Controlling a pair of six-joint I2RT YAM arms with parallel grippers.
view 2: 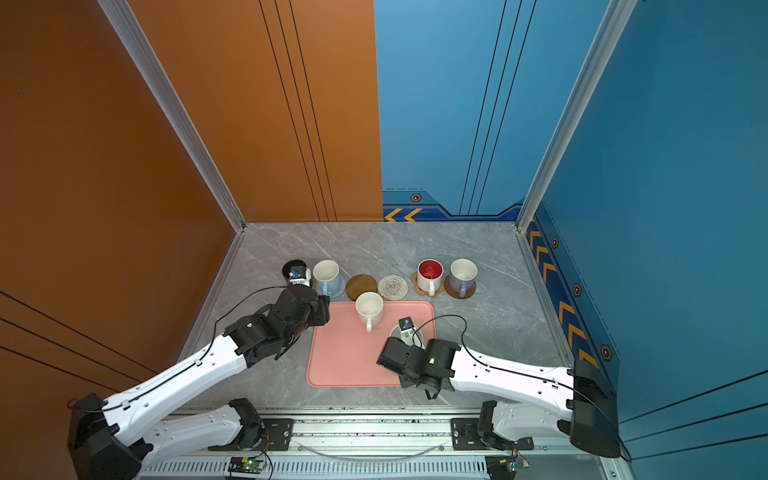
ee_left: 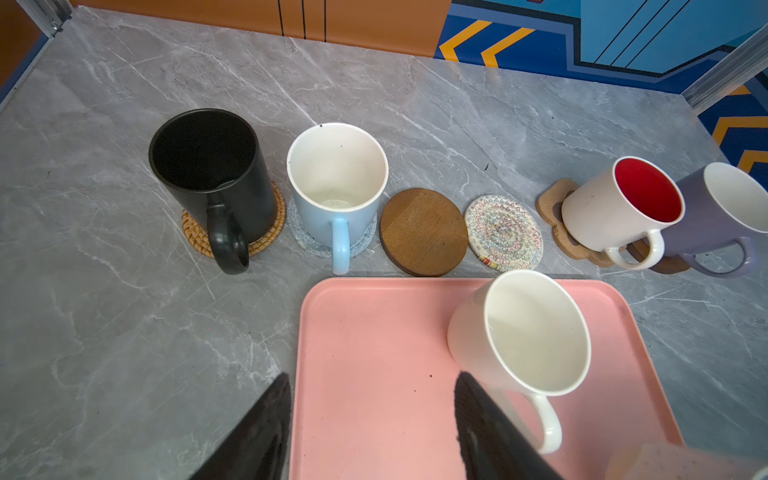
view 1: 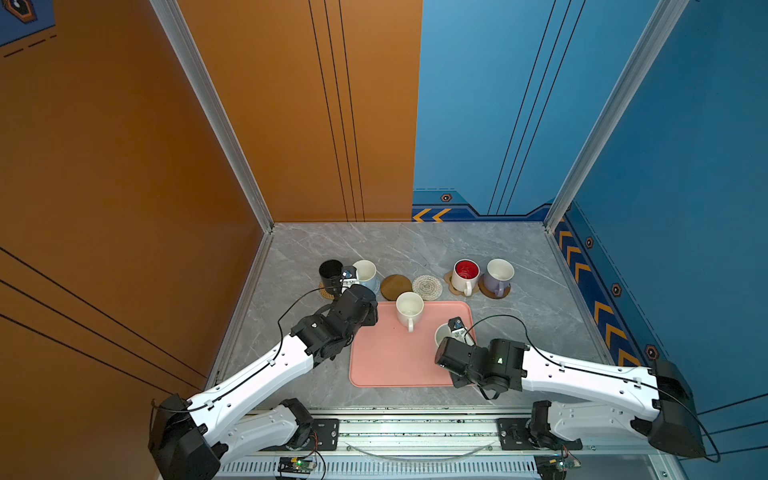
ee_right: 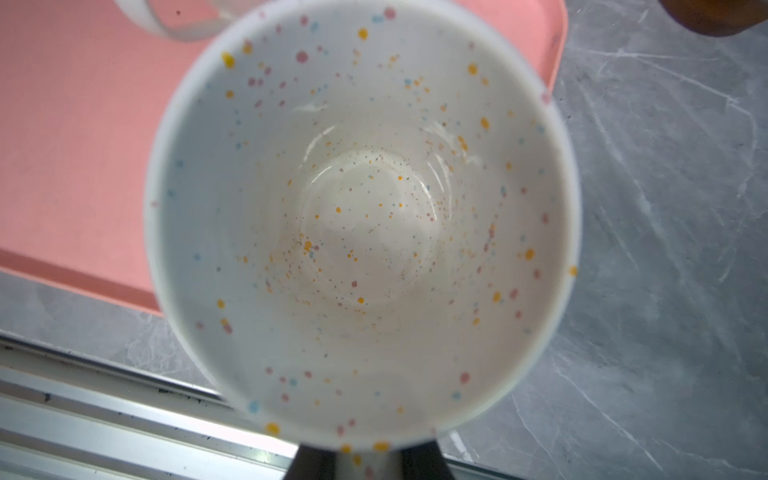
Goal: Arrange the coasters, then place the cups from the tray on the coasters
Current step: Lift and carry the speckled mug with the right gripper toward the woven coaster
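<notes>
Top view | cups [view 1: 409, 309] 6 | coasters [view 1: 395, 286] 6 | left gripper [ee_left: 372, 376] agape, empty | right gripper [ee_right: 365, 461] clamps speckled cup [ee_right: 361, 224]

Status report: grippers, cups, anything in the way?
Left gripper open. Right gripper shut on speckled mug. Brown coaster, woven coaster free. Plain white mug on tray may crowd the approach.

Speckled cup [view 1: 442, 334] mostly hidden behind right arm [view 1: 478, 361], rim blurred in wrist view

The tray [ee_left: 374, 353] is coloured pink, the tabletop [ee_left: 124, 311] is veined in grey marble, the woven coaster [ee_left: 503, 232] is patterned with pale multicoloured zigzags, and the speckled mug [ee_right: 361, 224] is dotted orange, pink and blue on white.
</notes>
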